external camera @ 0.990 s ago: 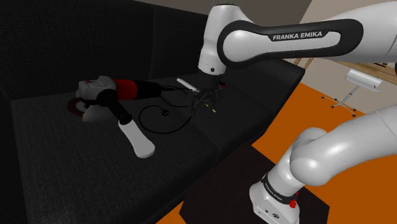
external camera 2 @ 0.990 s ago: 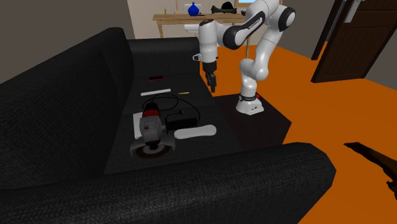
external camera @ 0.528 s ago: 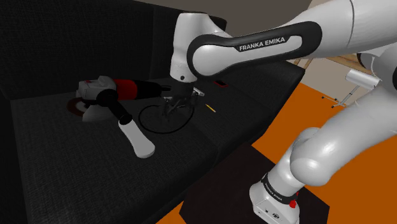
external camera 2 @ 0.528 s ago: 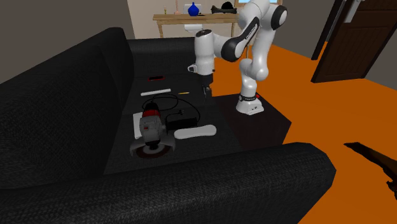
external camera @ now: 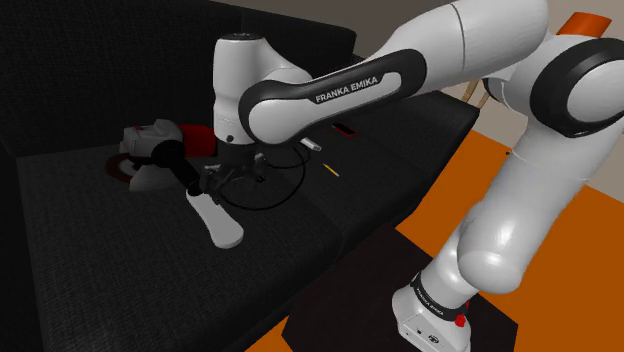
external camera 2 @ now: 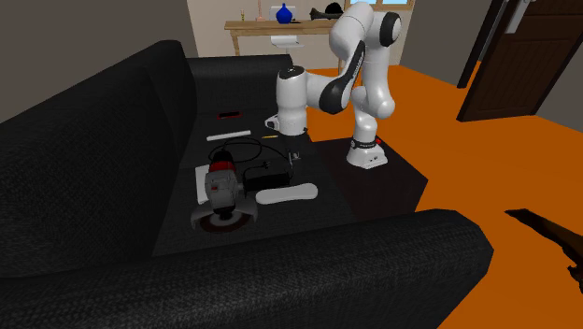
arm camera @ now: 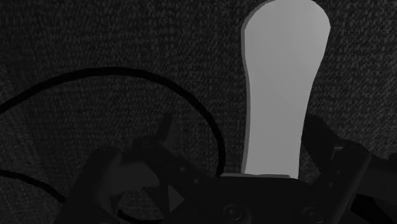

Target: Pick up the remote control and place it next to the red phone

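Your hand [external camera: 222,183] hangs wide open over one end of the white remote [external camera: 217,218] on the sofa [external camera: 110,260]. In the shoulder view, the remote's length runs from there toward 5 o'clock.

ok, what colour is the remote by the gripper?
The remote is plain light grey-white; wrist view shows it best.

Coarse, matt black woven cloth on the sofa [arm camera: 95,44]. Plain, smooth, matt pale grey over the remote control [arm camera: 280,95]. Glossy white shell along the arm [external camera: 330,85]. Pale wood at the far table [external camera 2: 271,28].
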`<state>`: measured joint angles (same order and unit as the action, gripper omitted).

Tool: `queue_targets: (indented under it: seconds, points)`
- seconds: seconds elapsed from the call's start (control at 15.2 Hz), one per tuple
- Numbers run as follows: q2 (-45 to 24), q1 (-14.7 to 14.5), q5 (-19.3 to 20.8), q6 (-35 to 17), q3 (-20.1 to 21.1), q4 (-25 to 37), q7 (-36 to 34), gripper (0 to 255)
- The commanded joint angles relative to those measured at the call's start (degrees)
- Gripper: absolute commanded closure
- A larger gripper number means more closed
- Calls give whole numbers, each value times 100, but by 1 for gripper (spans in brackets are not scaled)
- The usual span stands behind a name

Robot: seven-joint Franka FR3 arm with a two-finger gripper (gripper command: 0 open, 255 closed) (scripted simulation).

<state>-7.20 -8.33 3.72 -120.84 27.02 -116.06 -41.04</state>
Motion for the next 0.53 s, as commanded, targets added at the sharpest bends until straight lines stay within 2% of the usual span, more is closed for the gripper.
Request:
queue_targets:
  seconds: [0.0, 0.13, 0.46]
  points:
    - [-463, -146, 324, -36, 23, 396, -315, 0]
    - [-934, -332, 632, -20, -6, 845, -584, 0]
    - [-1112, -370, 747, -277, -48, 746, -663, 0]
